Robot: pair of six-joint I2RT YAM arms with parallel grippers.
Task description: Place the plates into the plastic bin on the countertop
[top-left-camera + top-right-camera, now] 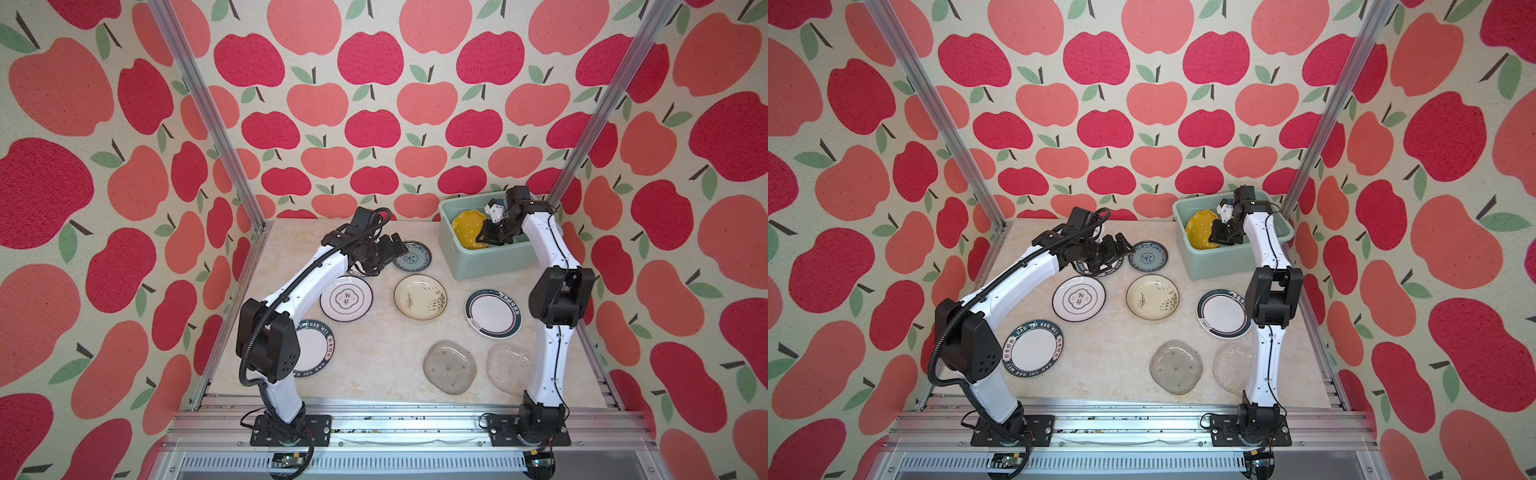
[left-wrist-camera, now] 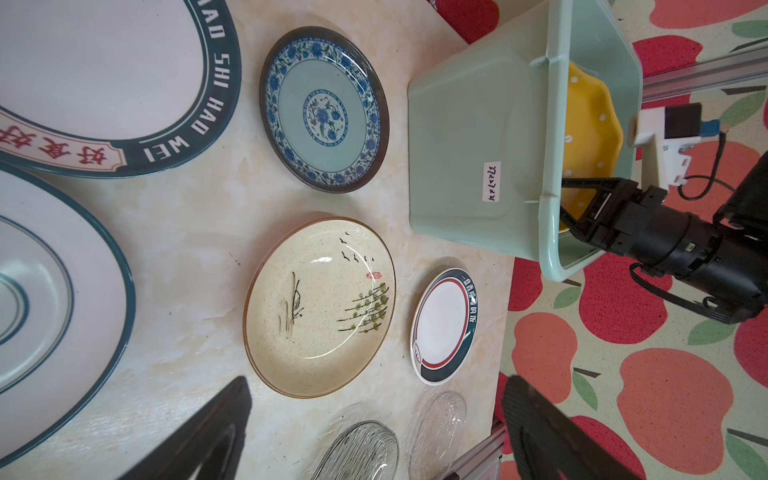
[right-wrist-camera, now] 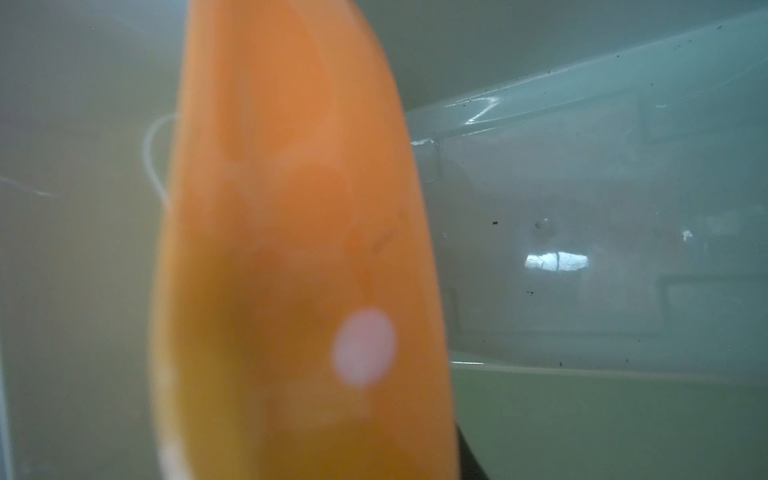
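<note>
Nearest to where I stand, two plates of clear glass lie flat side by side on the beige marble-look countertop [image 1: 374, 353]: a dimpled glass plate [image 1: 449, 366] and a ribbed glass plate [image 1: 509, 368], both well on the near side of either pincer. Beside the left arm's elbow lies a white lettered-rim plate [image 1: 313, 349]. One row further back, on the near side of the left pincer [image 1: 388, 255], come three more plates, each flat and apart from the others. They are a white motif plate [image 1: 346, 298] almost under that pincer's wrist, a speckled cream plate [image 1: 420, 297] painted with reeds and birds, and a white banded plate [image 1: 493, 312] out toward the right arm. The left pincer hangs above the counter with its jaws spread wide and nothing between them. Directly beneath it sits a second lettered plate [image 2: 104, 83], mostly hidden in both top views, and just past its fingertips lies a blue patterned plate [image 1: 413, 257]. Farthest back, in the right corner, stands the mint-green plastic bin [image 1: 490, 259]. The right pincer [image 1: 484, 237] reaches down inside it, jaws clamped on the rim of a yellow dotted plate [image 1: 467, 228]. That plate stands tilted on edge on the side of the bin facing the left pincer. From the right wrist camera it fills the view edge-on and blurred, with the bin's pale wall behind.
</note>
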